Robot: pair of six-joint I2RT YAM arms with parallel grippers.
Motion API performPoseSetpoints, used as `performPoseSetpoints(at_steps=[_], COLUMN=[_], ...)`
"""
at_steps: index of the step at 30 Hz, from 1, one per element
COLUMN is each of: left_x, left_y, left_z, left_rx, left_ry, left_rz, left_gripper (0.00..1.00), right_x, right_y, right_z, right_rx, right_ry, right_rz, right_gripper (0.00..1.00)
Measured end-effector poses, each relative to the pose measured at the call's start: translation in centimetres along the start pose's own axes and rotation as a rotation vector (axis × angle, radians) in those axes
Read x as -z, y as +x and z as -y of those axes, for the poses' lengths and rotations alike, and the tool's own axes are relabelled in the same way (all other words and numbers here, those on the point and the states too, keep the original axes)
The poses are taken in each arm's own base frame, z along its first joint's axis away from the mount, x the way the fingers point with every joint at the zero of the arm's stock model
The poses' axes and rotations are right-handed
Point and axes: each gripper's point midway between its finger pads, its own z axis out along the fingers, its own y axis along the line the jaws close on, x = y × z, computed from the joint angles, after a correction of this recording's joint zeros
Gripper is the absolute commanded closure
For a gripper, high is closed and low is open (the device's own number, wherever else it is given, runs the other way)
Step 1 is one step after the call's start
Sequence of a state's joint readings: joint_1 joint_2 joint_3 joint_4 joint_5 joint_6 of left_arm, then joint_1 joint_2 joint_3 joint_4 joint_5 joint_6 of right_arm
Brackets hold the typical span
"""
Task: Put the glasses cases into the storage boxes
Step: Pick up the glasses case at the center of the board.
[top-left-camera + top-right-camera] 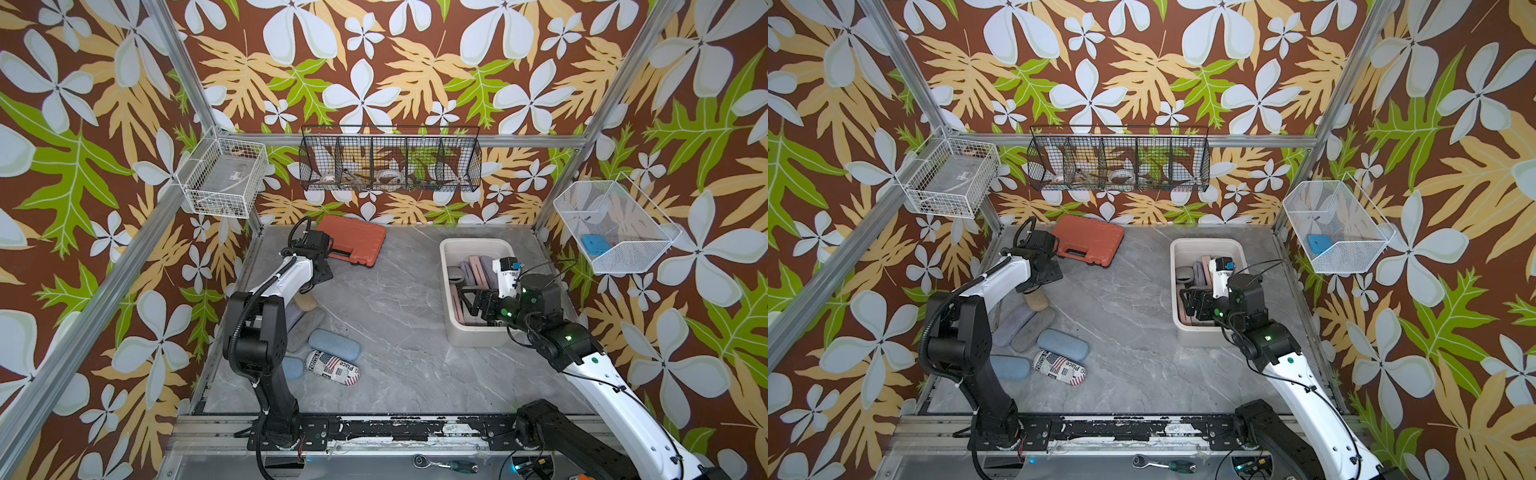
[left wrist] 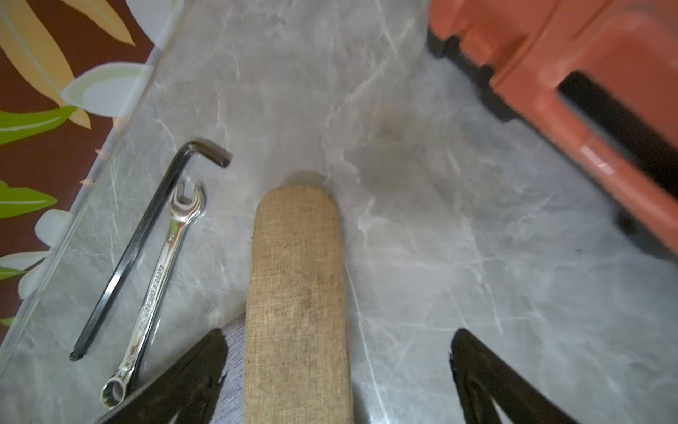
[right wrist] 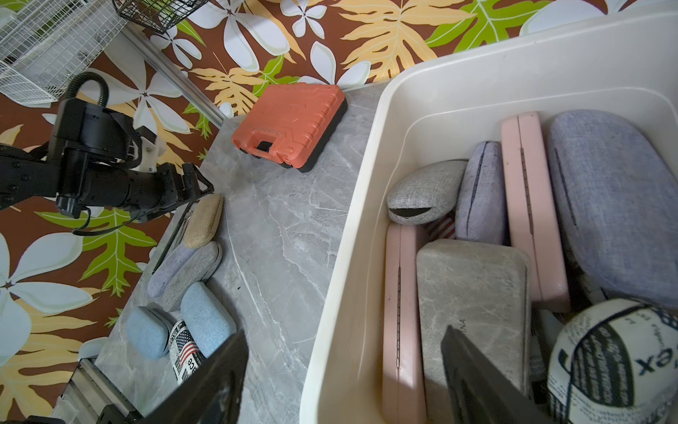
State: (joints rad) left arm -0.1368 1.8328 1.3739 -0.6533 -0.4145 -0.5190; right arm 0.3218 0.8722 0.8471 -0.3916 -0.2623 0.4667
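The left gripper [image 2: 337,332] stands wide open and holds nothing. The tan woven case [image 2: 297,293] lies lengthwise between its fingers, close to one finger, with bare table [image 2: 403,275] between it and the other. Under the nearer finger a lavender case [image 2: 234,341] peeks out, touching the tan one. Outside that same finger a wrench [image 2: 157,279] and a hex key [image 2: 146,235] lie side by side. Beyond the opposite finger sits the orange toolcase [image 2: 568,91].

The right gripper [image 3: 345,330] is also spread wide and empty. A wall of the storage tub [image 3: 352,238] runs between its fingers. One finger hangs over the table outside, the other over a grey marbled case [image 3: 473,301] inside. Just beside that case, toward the wall, a pink case [image 3: 400,312] stands on edge. Farther from the jaws the tub holds a newsprint case [image 3: 609,359], a second pink case [image 3: 528,205], a grey felt case [image 3: 422,191] and a large blue-grey felt case [image 3: 616,202]. Outside the tub, past the outer finger, a flag-print case [image 3: 185,345], two blue cases [image 3: 207,319] and a grey case [image 3: 194,271] lie on the table near the left arm.
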Motion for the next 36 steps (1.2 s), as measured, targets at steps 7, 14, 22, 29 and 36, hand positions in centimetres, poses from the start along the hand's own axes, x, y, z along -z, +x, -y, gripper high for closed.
performPoseSetpoints(at_steps=[7, 14, 22, 29, 36], left_x=[-1.9, -3.4, -3.9, -4.5, -4.6], left_y=[1.7, 3.4, 3.9, 4.5, 4.4], left_z=[-1.0, -1.7, -2.0, -1.8, -1.8], left_rx=[-0.019, -0.035, -0.031, -0.035, -0.031], left_ry=[-0.050, -0.089, -0.092, -0.086, -0.077], left_rz=[-0.069, -0.119, -0.131, -0.149, -0.146], left_gripper=[0.06, 0.13, 0.16, 0.26, 0.36], right_x=[0.1, 0.2, 0.3, 0.4, 1.0], right_y=[0.4, 0.5, 0.7, 0.5, 0.1], right_z=[-0.3, -0.7, -0.7, -0.8, -1.0], right_rx=[0.001, -0.017, -0.020, -0.019, -0.014], right_ry=[-0.024, -0.054, -0.055, -0.057, -0.059], right_rz=[-0.004, 0.004, 0.005, 0.011, 0.027], right_gripper=[0.17, 0.17, 0.18, 0.19, 0.21])
